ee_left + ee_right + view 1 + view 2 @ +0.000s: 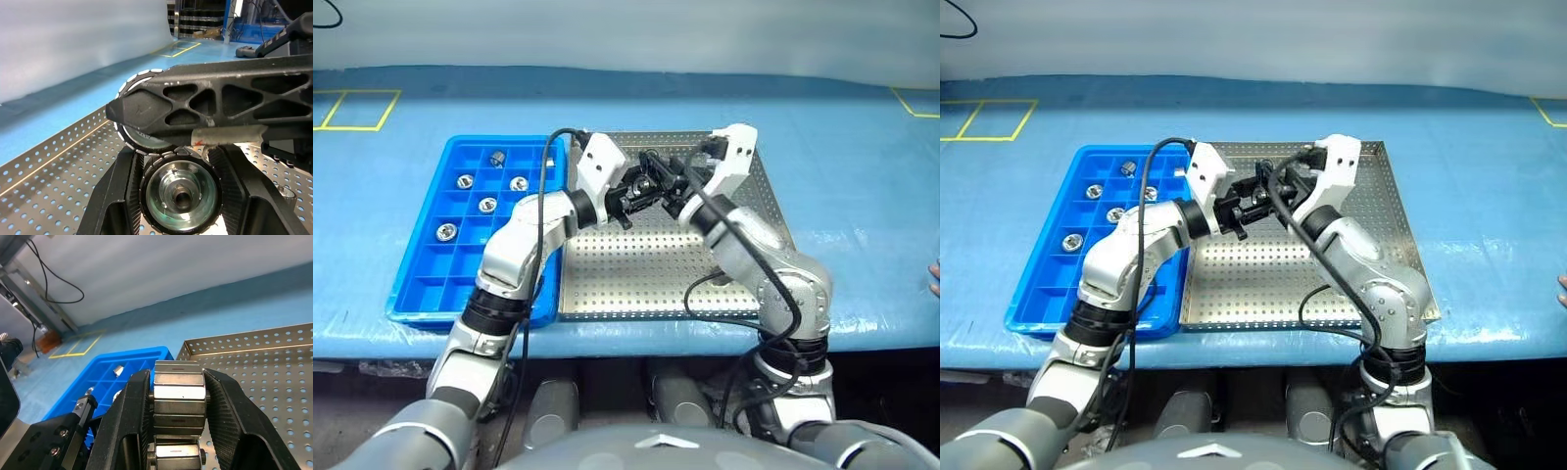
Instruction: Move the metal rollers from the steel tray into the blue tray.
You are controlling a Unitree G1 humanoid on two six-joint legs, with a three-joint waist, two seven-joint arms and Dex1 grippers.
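Observation:
Both grippers meet tip to tip above the far middle of the steel tray (636, 274). In the left wrist view my left gripper (180, 164) is shut on a metal roller (181, 198), which faces the camera end on. My right gripper (177, 377) is shut on a second roller (178, 399), held side on between its pads. One right finger (195, 105) crosses just in front of the left gripper, half hiding that second roller (146, 142). The blue tray (421, 284) lies left of the steel tray, with several rollers (487, 205) in separate compartments.
What looks like another roller (288, 193) lies on the steel tray's perforated floor near the grippers. Both trays sit on a blue-covered table whose front edge (636, 338) is close to me. Yellow tape marks (357, 110) show at the far left. A person's hand (934, 279) shows at the right edge.

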